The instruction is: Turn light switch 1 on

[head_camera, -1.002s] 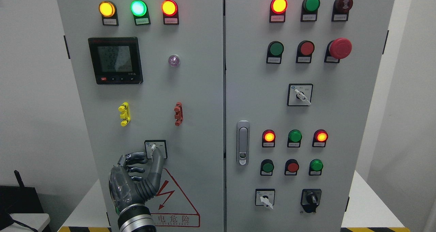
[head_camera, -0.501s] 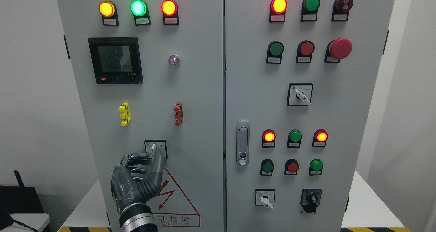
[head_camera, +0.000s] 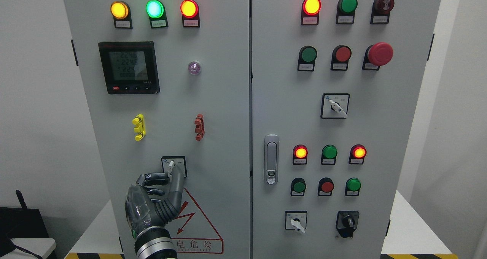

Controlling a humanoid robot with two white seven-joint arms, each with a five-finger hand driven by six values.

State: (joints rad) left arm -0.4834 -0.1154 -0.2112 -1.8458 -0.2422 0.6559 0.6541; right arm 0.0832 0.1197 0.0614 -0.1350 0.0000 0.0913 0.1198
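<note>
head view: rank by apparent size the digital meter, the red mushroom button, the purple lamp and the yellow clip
1. digital meter
2. red mushroom button
3. yellow clip and purple lamp, too close to rank: the clip is taller, the lamp rounder.

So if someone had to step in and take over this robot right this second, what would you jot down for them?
Left robot hand: raised against the left cabinet door, fingers and thumb pinching the white lever of the rotary switch just above the warning triangle.
Right robot hand: out of view.
Done: the switch is reached and gripped.
Left: whether the lever has been turned is not clear from here. Finish the turn, check which lamp answers, then let go and draw the hand back.
</note>
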